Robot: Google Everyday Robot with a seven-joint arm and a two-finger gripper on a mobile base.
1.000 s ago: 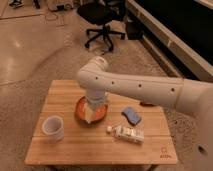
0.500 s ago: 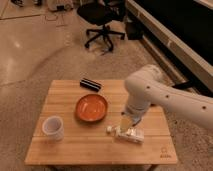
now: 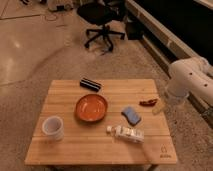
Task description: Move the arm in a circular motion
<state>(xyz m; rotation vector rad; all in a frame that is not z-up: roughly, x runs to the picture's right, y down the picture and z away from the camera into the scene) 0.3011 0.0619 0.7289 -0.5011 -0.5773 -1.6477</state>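
Spanning most of the view, the wooden table [image 3: 90, 146] holds everything, and the white arm [image 3: 192, 80] hangs bent off its right side. Next in size come the orange bowl [image 3: 91, 107] at centre, the white cup [image 3: 53, 127] front left, a white bottle [image 3: 126, 133] lying flat, a blue sponge [image 3: 131, 115], a dark case [image 3: 90, 84] at the back, and a small red item [image 3: 148, 102]. The beige gripper [image 3: 159, 106] hangs well above the surface, off the table's right rim, to the right of that red item; whether it is wide or narrow I cannot tell. A circle swept this high would likely clear the red item, the sponge and the table edge.
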